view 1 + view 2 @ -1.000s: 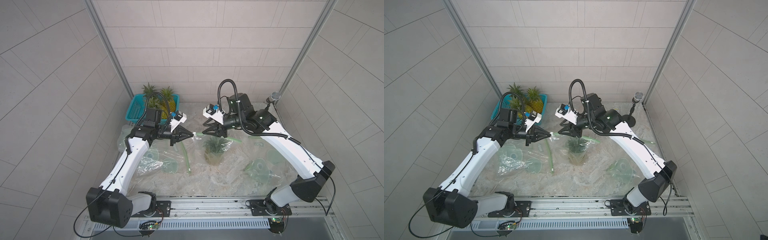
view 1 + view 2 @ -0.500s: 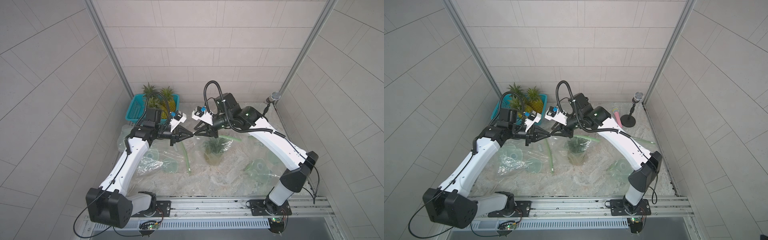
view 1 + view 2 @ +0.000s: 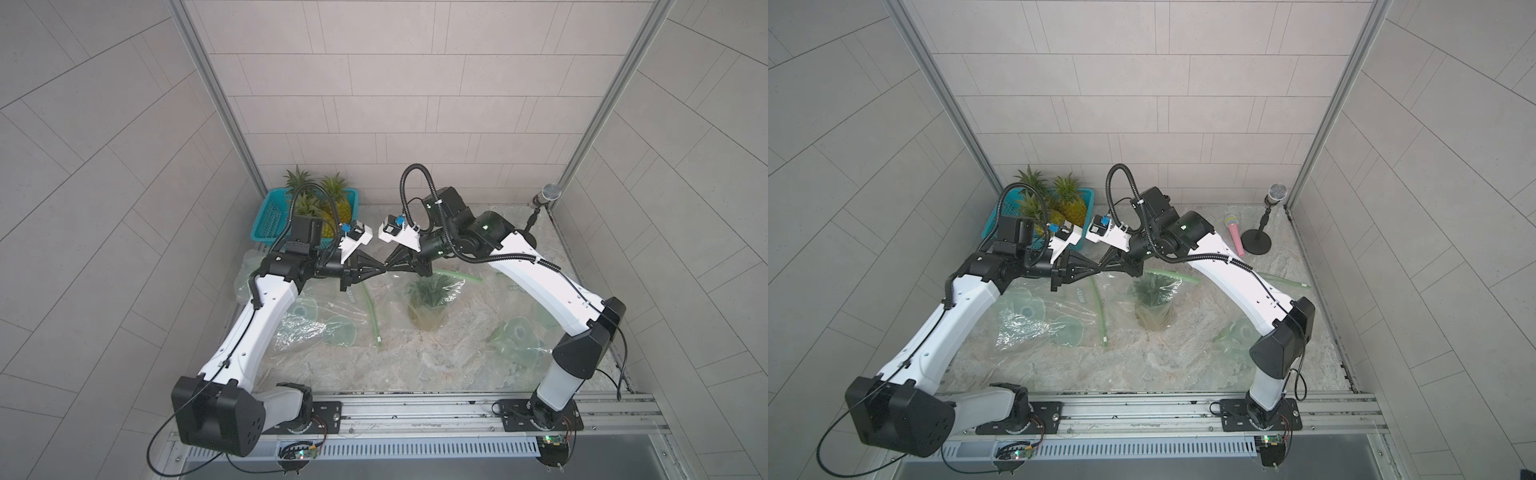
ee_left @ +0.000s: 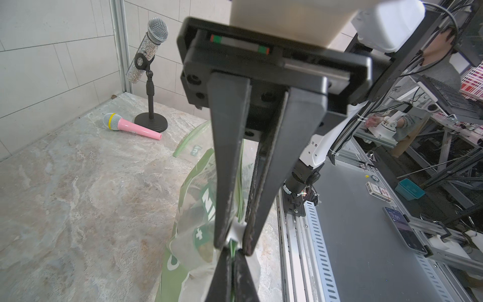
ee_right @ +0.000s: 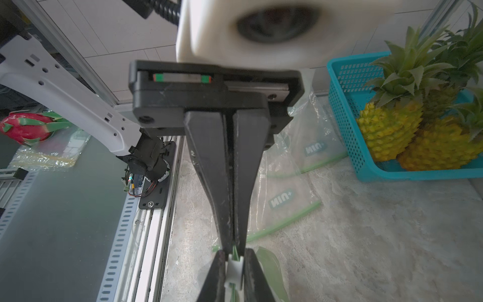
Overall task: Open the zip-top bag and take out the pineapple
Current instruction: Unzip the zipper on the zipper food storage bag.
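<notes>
A clear zip-top bag (image 3: 432, 299) (image 3: 1152, 299) printed in green stands mid-table with the pineapple (image 3: 430, 309) inside, its leaves showing through the plastic. The green zip strip runs up to where both grippers meet tip to tip. My left gripper (image 3: 383, 272) (image 3: 1096, 270) (image 4: 232, 252) is shut on the end of the green zip strip. Facing it, my right gripper (image 3: 390, 270) (image 3: 1105, 268) (image 5: 235, 258) is shut on the white zip slider (image 5: 234, 269) (image 4: 236, 230). The bag (image 4: 198, 209) hangs below both jaws.
A teal basket (image 3: 270, 216) (image 5: 339, 117) holding other pineapples stands at the back left. Empty zip bags (image 3: 316, 320) lie under the left arm, more (image 3: 519, 336) at the right. A microphone on a stand (image 3: 1277, 195) and a pink microphone (image 3: 1235, 235) sit at the back right.
My right gripper has moved left to meet the left gripper and has closed from open onto the white slider. The left arm has held still.
</notes>
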